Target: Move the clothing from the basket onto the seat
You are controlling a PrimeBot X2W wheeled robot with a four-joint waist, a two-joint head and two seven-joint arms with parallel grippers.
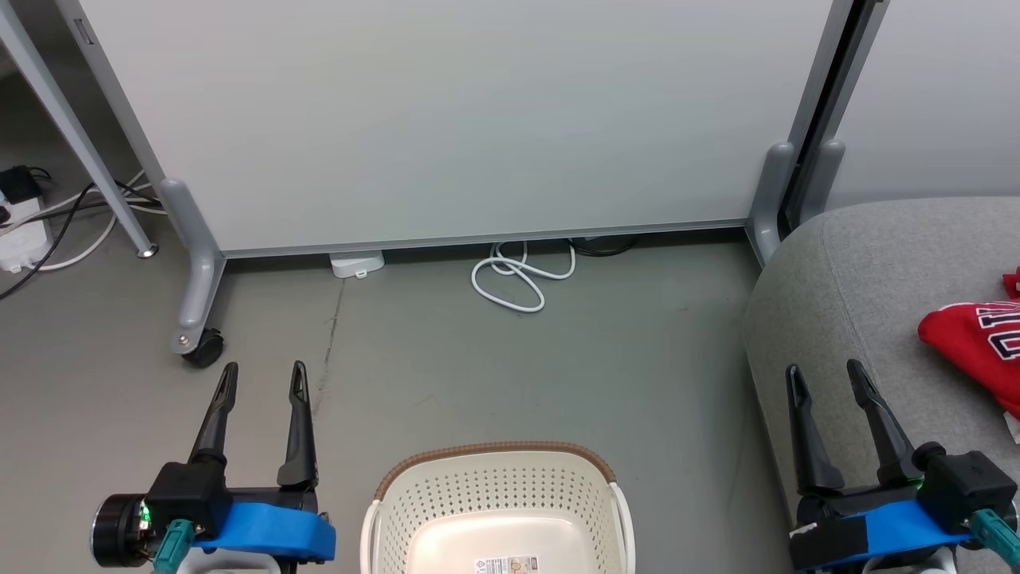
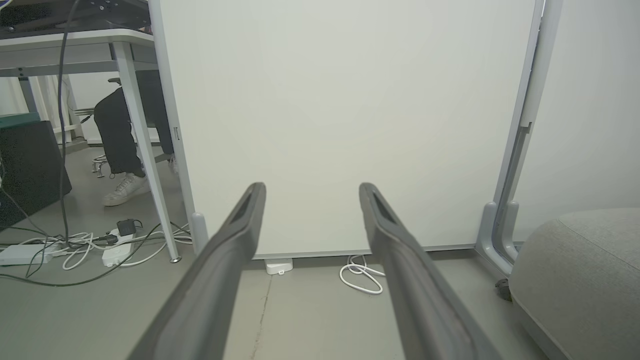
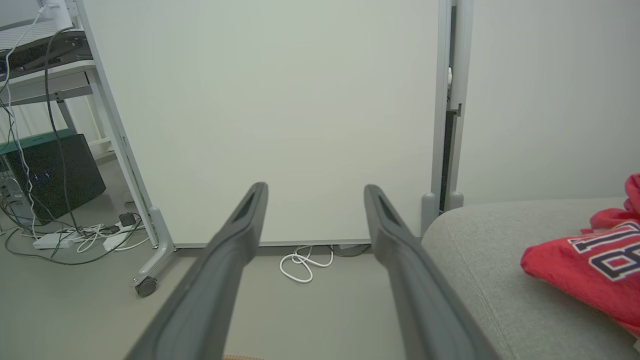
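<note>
The cream-white perforated basket (image 1: 498,502) with a brown rim stands on the floor at the bottom centre of the head view; only its label shows inside. Red clothing (image 1: 976,339) with dark-and-white lettering lies on the grey seat (image 1: 861,287) at the right; in the right wrist view the clothing (image 3: 590,257) rests on the seat (image 3: 490,260). My left gripper (image 1: 264,376) hangs open left of the basket, nothing between its fingers. My right gripper (image 1: 825,375) is open over the seat's left edge, left of the clothing, and it too holds nothing. The left gripper (image 2: 310,190) and right gripper (image 3: 315,190) face the white panel.
A white partition panel (image 1: 478,119) on castor feet (image 1: 203,347) stands ahead. A coiled white cable (image 1: 518,279) lies at its base. Power strips and cables (image 2: 75,245) lie under a table at the left, where a seated person's leg and shoe (image 2: 125,187) show.
</note>
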